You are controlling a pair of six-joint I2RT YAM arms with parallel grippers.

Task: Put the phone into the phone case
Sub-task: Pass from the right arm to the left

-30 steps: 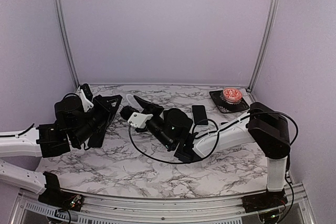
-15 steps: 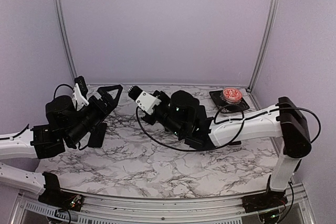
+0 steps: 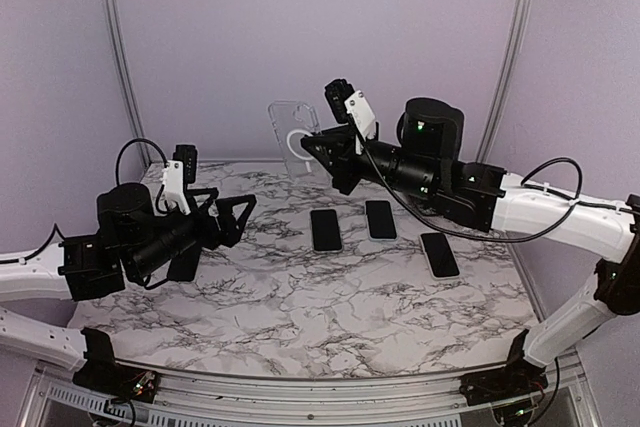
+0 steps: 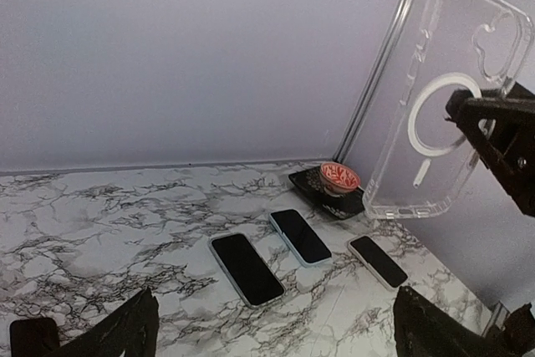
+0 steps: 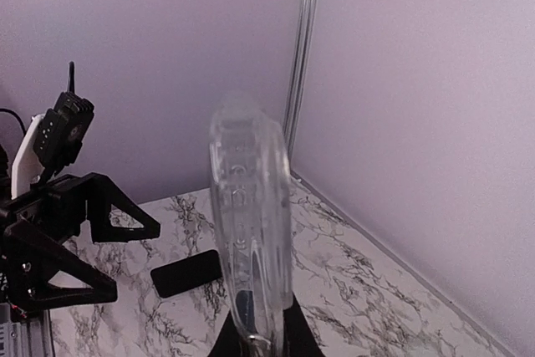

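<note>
Since a second ago my right arm has swung higher above the marble, carrying the clear phone case to the upper centre of the top view. My left gripper has gone from shut to fully spread and holds nothing. My right gripper is pinched tight on the case's right edge. Below it, mid-frame, the left phone, middle phone and right phone lie flat with dark screens, apart from one another. Bare marble table fills the lower frame. A dark slab lies beside my left arm at the left.

From my left wrist, the case hangs upright at upper right. Its only marking is a white ring with a short bar below, and I can read no writing on it. A red bowl sits on a black tray in the back corner. My two fingertips stand wide apart at the bottom corners.

From my right wrist, the case stands edge-on at centre, rising from my fingers. Lilac walls meet at a metal post behind it.
</note>
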